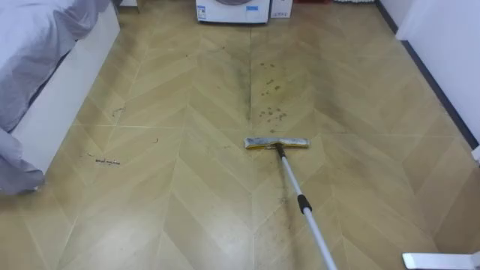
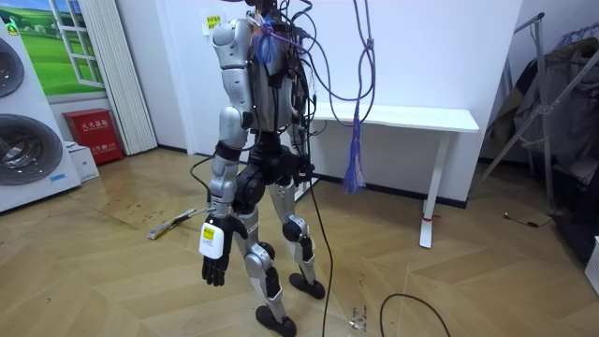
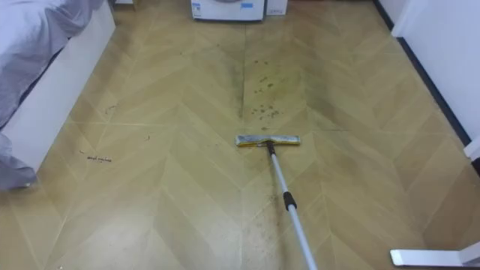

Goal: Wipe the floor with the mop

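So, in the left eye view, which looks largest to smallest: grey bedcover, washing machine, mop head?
1. grey bedcover
2. washing machine, though it is far away and cut off by the top edge
3. mop head

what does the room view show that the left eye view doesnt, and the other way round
Room view adds: the robot standing with a white desk behind it, its left hand hanging open at its side, and a red box near the wall.
Left eye view adds: the bed with grey bedding along the robot's left, and brown specks just beyond the mop head.
Both share: the mop with its head flat on the wood floor, and the washing machine ahead of the robot.
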You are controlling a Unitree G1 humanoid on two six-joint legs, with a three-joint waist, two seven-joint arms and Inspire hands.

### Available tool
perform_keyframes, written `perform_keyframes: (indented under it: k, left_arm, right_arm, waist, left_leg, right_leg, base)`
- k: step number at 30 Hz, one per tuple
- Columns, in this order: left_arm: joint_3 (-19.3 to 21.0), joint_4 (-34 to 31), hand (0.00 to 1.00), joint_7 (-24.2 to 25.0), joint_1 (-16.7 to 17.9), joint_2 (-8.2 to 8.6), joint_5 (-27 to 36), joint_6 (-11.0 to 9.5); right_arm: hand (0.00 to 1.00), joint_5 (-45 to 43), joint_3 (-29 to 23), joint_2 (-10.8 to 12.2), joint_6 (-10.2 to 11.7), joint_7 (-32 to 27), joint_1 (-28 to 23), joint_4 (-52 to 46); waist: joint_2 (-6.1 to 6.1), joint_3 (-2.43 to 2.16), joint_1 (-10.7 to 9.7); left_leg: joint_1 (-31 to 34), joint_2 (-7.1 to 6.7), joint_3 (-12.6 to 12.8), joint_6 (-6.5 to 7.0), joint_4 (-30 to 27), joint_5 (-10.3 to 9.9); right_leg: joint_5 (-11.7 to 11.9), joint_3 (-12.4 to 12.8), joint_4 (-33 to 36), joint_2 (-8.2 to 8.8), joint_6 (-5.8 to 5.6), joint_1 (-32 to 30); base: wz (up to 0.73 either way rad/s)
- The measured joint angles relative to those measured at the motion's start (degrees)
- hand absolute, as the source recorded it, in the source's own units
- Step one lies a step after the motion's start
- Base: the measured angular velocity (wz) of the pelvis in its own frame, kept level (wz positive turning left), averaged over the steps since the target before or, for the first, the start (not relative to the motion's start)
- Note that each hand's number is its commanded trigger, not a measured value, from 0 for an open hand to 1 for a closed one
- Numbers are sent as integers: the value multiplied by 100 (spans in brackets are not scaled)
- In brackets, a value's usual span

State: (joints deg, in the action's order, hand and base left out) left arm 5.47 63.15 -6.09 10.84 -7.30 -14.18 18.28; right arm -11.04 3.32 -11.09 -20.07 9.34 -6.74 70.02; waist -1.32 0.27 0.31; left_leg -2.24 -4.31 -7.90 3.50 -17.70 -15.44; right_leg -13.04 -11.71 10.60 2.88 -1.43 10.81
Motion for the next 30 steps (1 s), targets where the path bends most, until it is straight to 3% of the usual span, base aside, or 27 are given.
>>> perform_keyframes:
  k: [20, 26, 30]
  left_arm:
    - [13, 56, 0, 6, -5, 53, 3, 16]
    - [-1, 116, 0, 7, 1, 143, 8, 18]
    - [-14, 114, 0, 6, -71, 156, 27, 3]
  right_arm:
    - [100, -3, -3, -1, 0, 9, -8, 50]
    - [100, 8, 3, 2, 0, 0, -3, 104]
    - [100, 11, 3, 4, 1, -37, 83, 104]
  waist:
    - [71, -7, 26]
    - [83, -7, 16]
    - [88, -12, 12]
  left_leg:
    - [-106, 47, 133, 1, 103, -1]
    - [-111, 50, 127, 1, 97, -1]
    - [125, 57, 124, -2, -6, -3]
  right_leg:
    - [0, 58, 1, -11, 0, 15]
    - [0, 46, 6, -12, 0, 24]
    - [0, 28, 25, -16, 0, -160]
  base:
    - [-2]
    - [0]
    - [0]
